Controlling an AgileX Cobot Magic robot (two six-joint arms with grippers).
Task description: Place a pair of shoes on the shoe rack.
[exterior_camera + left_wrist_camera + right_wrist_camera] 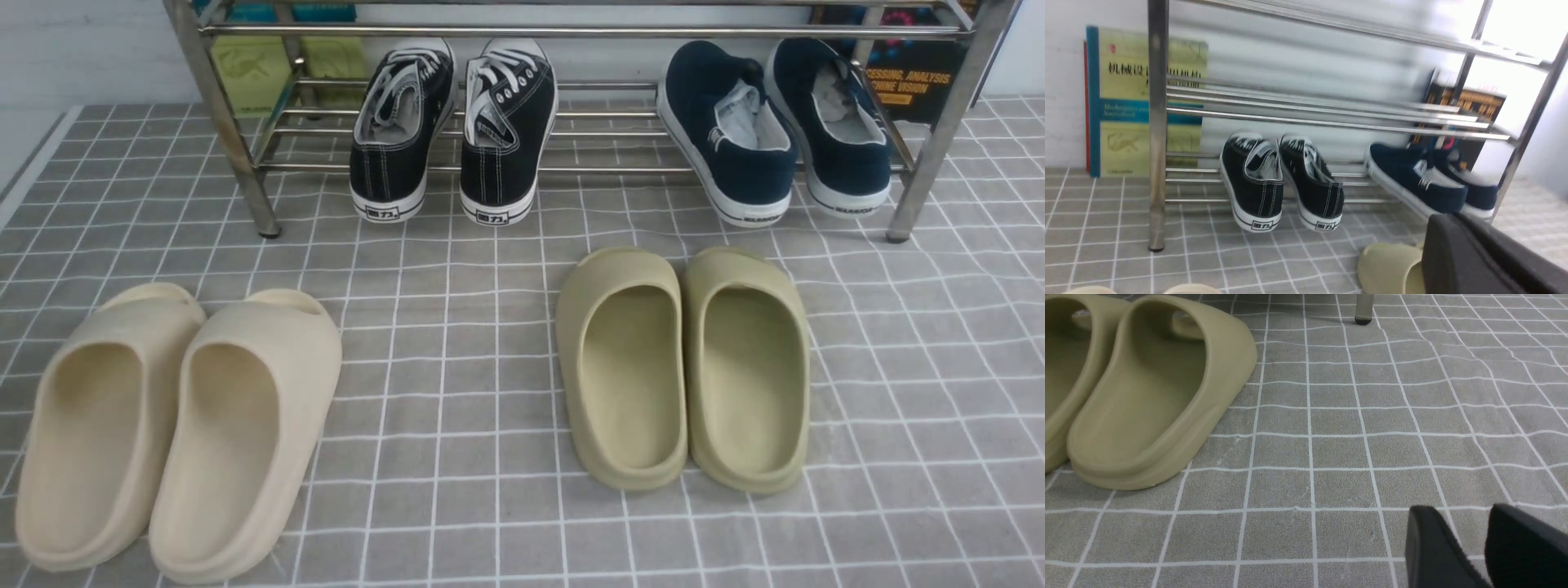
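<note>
The pair of black sneakers [400, 131] [506, 131] sits side by side on the lower bars of the silver shoe rack [571, 33], left of its middle, heels out over the front bar. The sneakers also show in the left wrist view [1253, 179] [1312, 183] to the right of the rack's left post [1157, 122]. My left gripper [1447, 218] is shut and empty, well back from the rack and the slippers. My right gripper [1461, 510] is open and empty, low over the checked cloth. Neither gripper shows in the front view.
Navy slip-ons [727, 131] [833, 122] sit on the rack's right side. Beige slippers [98, 425] [245, 433] lie front left and olive slippers [624, 367] [747, 367] at centre right. Books [1122, 102] [1470, 110] lean behind the rack. A rack foot [1363, 310] stands ahead of the right gripper.
</note>
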